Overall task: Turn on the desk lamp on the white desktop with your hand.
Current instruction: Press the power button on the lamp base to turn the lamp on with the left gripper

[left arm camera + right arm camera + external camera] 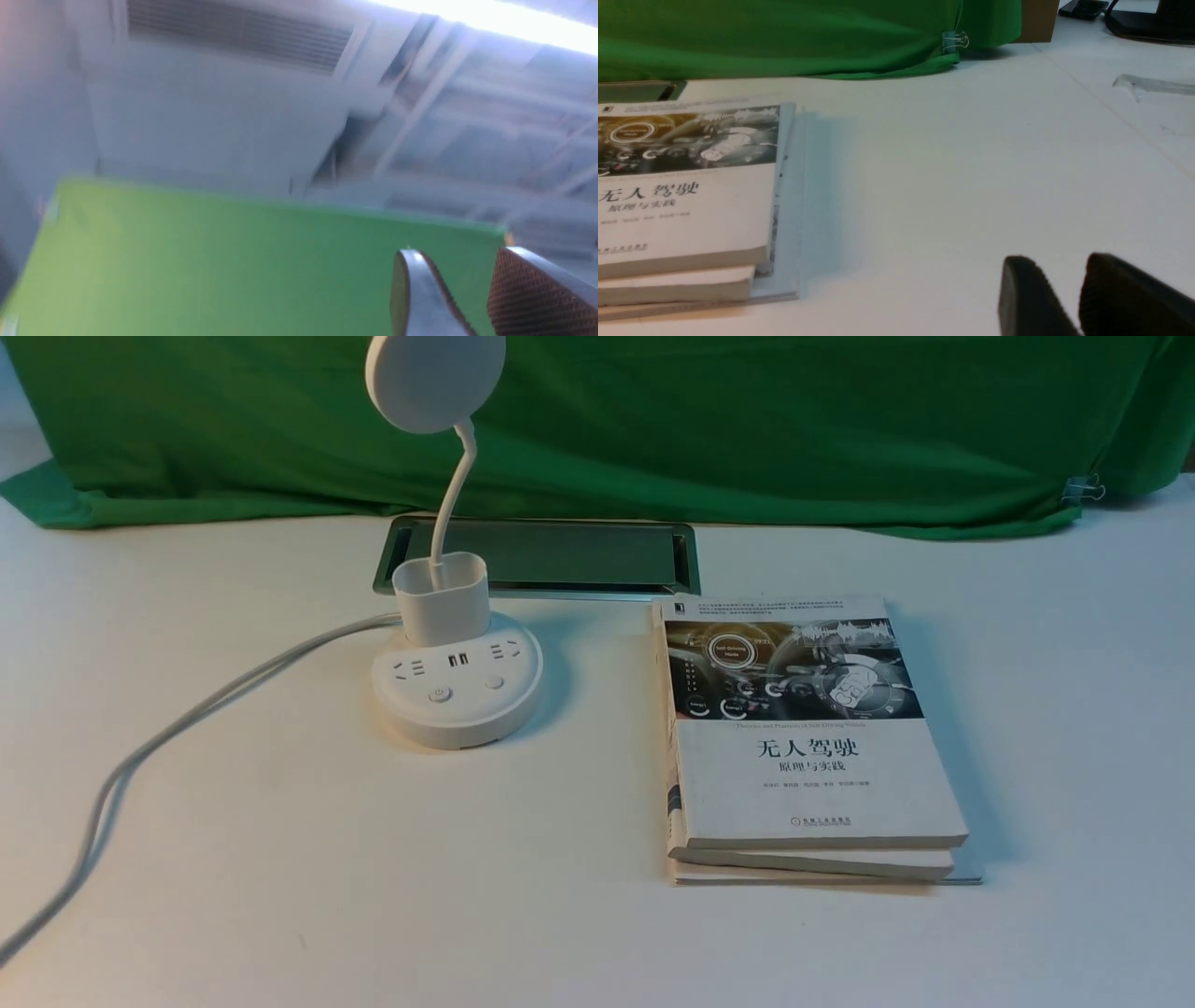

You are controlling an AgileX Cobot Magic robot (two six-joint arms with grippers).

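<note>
White desktop (pixel 280 859) holds the desk lamp (pixel 457 681) left of stacked books (pixel 812 747); left gripper (pixel 460 268) and right gripper (pixel 1059 273) are slightly parted, empty.

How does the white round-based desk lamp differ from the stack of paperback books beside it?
The white round-based desk lamp rises upright on a thin neck; the stack of paperback books lies flat. The lamp is plain white; the books' top cover carries a photo and Chinese title. A grey cable trails from the lamp, none from the books. Both rest on the white desktop.
</note>
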